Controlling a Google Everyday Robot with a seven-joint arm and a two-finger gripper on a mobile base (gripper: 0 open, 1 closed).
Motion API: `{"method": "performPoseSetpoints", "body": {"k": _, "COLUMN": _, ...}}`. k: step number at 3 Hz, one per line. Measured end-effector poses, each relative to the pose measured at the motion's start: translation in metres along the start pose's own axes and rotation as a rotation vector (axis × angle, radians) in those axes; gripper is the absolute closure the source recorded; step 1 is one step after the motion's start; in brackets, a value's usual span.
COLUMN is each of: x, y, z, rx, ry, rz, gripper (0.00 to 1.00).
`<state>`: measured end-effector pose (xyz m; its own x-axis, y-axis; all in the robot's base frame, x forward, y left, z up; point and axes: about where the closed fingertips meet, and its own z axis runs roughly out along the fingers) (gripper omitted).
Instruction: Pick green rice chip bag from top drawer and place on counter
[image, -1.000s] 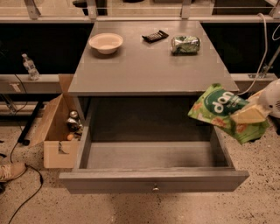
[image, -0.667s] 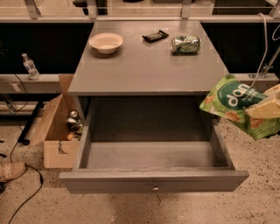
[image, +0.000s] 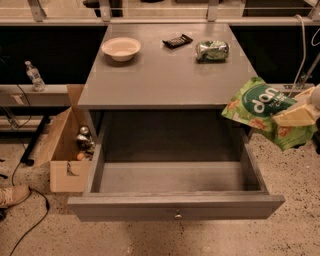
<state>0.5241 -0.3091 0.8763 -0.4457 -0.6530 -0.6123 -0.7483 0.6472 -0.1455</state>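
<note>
The green rice chip bag (image: 260, 107) hangs in the air at the right, beside the counter's right edge and above the right side of the open top drawer (image: 175, 206). My gripper (image: 295, 116) comes in from the right edge of the view and is shut on the bag, its pale fingers (image: 292, 117) pinching the bag's right part. The drawer stands pulled out and its inside shows bare. The grey counter (image: 165, 75) lies to the left of the bag, a little below it.
On the counter stand a white bowl (image: 121, 48), a dark flat packet (image: 177, 41) and a shiny silver-green can. A cardboard box (image: 62, 150) with items sits on the floor at the left. A shoe (image: 12, 195) and cables lie at far left.
My gripper has lifted the bag upward and slightly to the right, from about counter height to a little above it.
</note>
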Motion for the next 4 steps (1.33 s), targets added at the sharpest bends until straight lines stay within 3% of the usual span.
{"method": "performPoseSetpoints", "body": {"k": 2, "x": -0.097, "y": -0.057, "z": 0.027, "rx": 0.083, "ry": -0.099, "rz": -0.03, "gripper": 1.0}}
{"method": "performPoseSetpoints", "body": {"k": 3, "x": -0.125, "y": -0.088, "z": 0.057, "rx": 0.127, "ry": -0.116, "rz": 0.021, "gripper": 1.0}}
{"method": "performPoseSetpoints", "body": {"k": 4, "x": -0.132, "y": -0.11, "z": 0.093, "rx": 0.139, "ry": -0.096, "rz": 0.095, "gripper": 0.82}}
